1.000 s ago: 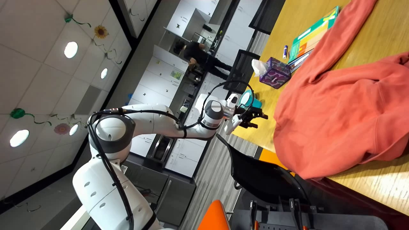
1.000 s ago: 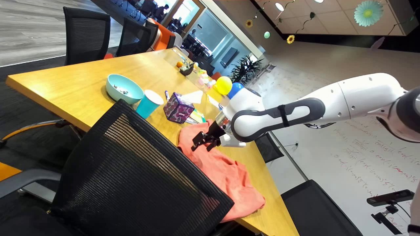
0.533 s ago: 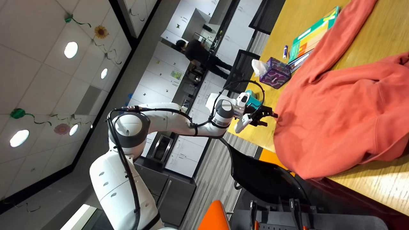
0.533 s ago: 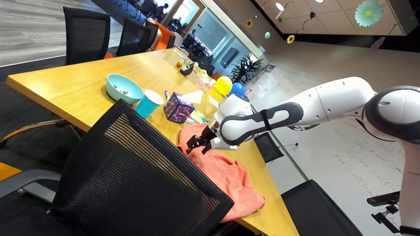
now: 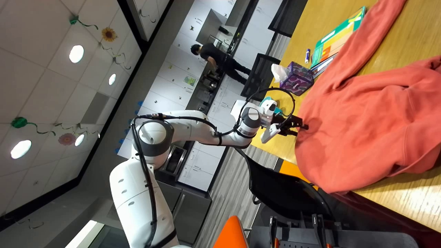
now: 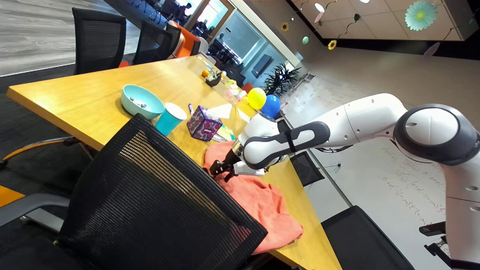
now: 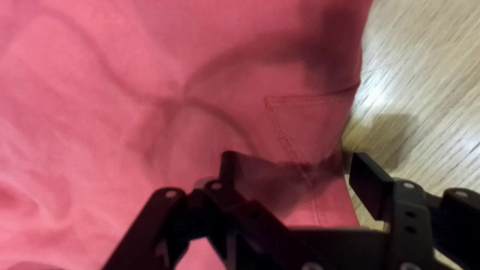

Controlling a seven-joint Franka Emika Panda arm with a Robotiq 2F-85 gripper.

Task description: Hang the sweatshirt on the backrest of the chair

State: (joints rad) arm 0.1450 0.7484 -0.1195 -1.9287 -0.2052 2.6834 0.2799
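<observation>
The coral-red sweatshirt (image 5: 372,131) lies spread on the wooden table, one sleeve stretched out; it also shows in an exterior view (image 6: 262,210) and fills most of the wrist view (image 7: 93,131). My gripper (image 5: 301,130) is open and empty at the sweatshirt's near edge, also seen in an exterior view (image 6: 220,176). In the wrist view the jaws (image 7: 292,161) straddle a seamed edge strip, one finger over cloth, one over bare wood. Contact with the cloth cannot be told. The black chair backrest (image 6: 161,202) stands beside the table edge, also in an exterior view (image 5: 286,189).
A purple tissue box (image 6: 204,123), a teal cup (image 6: 170,120) and a light-blue bowl (image 6: 142,101) stand on the table (image 6: 86,84). A green booklet (image 5: 339,38) lies partly under the sleeve, near a marker (image 5: 307,55). A person (image 5: 220,60) stands in the background.
The arm has moved my open gripper toward the sweatshirt and lower, from beside its edge to over it. The sweatshirt and the chair have not moved.
</observation>
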